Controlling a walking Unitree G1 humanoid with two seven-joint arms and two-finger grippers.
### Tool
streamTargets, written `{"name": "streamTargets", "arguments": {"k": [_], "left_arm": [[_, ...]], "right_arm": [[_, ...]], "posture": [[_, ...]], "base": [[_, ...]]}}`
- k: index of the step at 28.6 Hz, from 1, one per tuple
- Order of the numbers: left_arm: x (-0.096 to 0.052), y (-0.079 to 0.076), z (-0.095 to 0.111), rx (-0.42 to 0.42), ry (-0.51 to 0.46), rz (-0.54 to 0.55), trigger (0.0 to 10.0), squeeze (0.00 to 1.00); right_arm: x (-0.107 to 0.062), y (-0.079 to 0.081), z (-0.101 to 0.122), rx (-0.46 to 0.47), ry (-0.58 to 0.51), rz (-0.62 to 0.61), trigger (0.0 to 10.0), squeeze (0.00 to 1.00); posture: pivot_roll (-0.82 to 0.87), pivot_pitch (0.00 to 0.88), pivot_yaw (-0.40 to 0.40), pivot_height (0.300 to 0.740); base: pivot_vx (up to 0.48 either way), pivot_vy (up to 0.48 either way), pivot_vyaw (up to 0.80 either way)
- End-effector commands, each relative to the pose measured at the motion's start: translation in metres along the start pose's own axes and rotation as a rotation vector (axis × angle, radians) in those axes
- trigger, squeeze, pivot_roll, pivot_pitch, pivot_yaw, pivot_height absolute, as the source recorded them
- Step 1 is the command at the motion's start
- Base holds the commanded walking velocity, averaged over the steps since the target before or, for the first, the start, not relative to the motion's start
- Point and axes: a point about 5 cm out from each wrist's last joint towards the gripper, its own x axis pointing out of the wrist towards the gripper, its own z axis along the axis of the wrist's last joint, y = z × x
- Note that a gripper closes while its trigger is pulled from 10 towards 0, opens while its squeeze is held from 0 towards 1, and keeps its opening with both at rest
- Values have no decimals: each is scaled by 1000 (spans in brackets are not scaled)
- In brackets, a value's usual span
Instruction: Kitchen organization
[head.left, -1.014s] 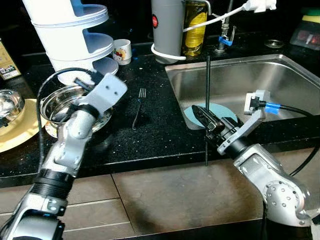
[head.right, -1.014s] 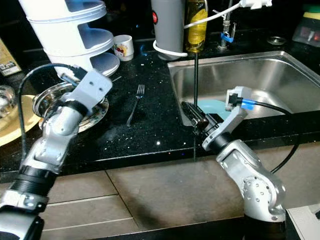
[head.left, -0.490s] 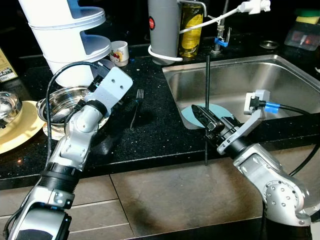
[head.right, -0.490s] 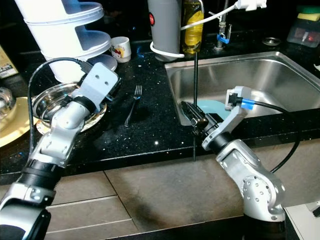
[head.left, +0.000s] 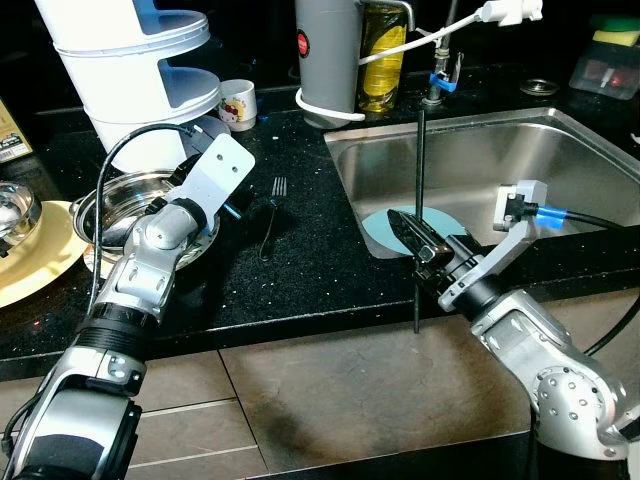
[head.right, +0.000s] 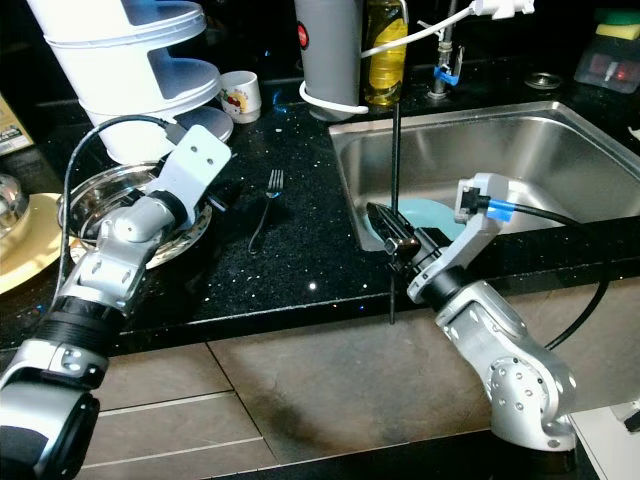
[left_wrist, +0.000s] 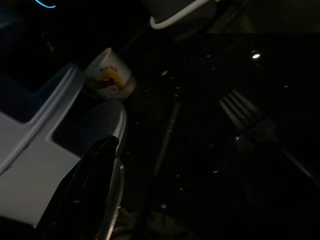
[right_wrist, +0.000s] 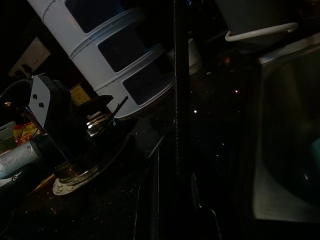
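Note:
My right gripper (head.left: 417, 240) is shut on a thin black rod (head.left: 420, 150) that stands upright at the counter's front edge, beside the sink's left wall. A light blue plate (head.left: 395, 228) lies in the sink behind it. My left gripper (head.left: 240, 207) hovers low over the black counter between a steel bowl (head.left: 120, 215) and a fork (head.left: 272, 215). In the left wrist view one black finger (left_wrist: 85, 190) shows far to one side, so the fingers look open and hold nothing. The fork (left_wrist: 240, 111) lies just ahead of them.
A white tiered container (head.left: 140, 80) and a small printed mug (head.left: 238, 103) stand behind the bowl. A grey cylinder (head.left: 327, 55), a yellow bottle (head.left: 385, 55) and the tap (head.left: 440, 70) line the back. The steel sink (head.left: 540, 150) is on the right, a golden plate (head.left: 30, 262) at far left.
My left gripper has swung from above the bowl towards the fork and lowered a little. The right gripper keeps the rod upright in nearly the same place.

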Motion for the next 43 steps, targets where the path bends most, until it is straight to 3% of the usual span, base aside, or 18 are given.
{"name": "streamTargets", "arguments": {"k": [1, 19, 27, 33, 36, 38, 40, 43], "left_arm": [[2, -4, -2, -5, 20, -29, 0, 0], [0, 2, -5, -8, 47, -16, 0, 0], [0, 6, 5, -22, 0, 20, 0, 0], [-1, 16, 21, -25, -65, 75, 0, 0], [-2, 20, 30, -68, -106, 94, 0, 0], [-4, 26, 43, -75, -168, 118, 0, 0], [-9, 42, 66, -48, -268, 193, 0, 0], [-16, 55, 83, -13, -342, 262, 0, 0]], "right_arm": [[-3, 1, 1, -8, 1, -5, 10000, 0], [0, -6, 2, -13, 3, -33, 10000, 0], [1, -8, 3, -16, -8, -39, 10000, 0], [5, -8, 3, -15, -14, -35, 10000, 0], [6, -8, 3, -14, -15, -34, 10000, 0], [7, -8, 3, -12, -19, -33, 10000, 0], [8, -9, 2, -10, -23, -34, 10000, 0], [9, -9, 2, -6, -28, -35, 10000, 0]], "posture": [[-164, 0, 58, 740], [-157, 0, 52, 740], [-152, 0, 53, 740], [-146, 0, 53, 740], [-143, 0, 54, 740], [-142, 0, 56, 740], [-137, 0, 55, 740], [-131, 0, 53, 740]], "base": [[0, 0, 0], [0, 0, 0], [0, 0, 0], [0, 0, 0], [0, 0, 0], [0, 0, 0], [0, 0, 0], [0, 0, 0]]}}
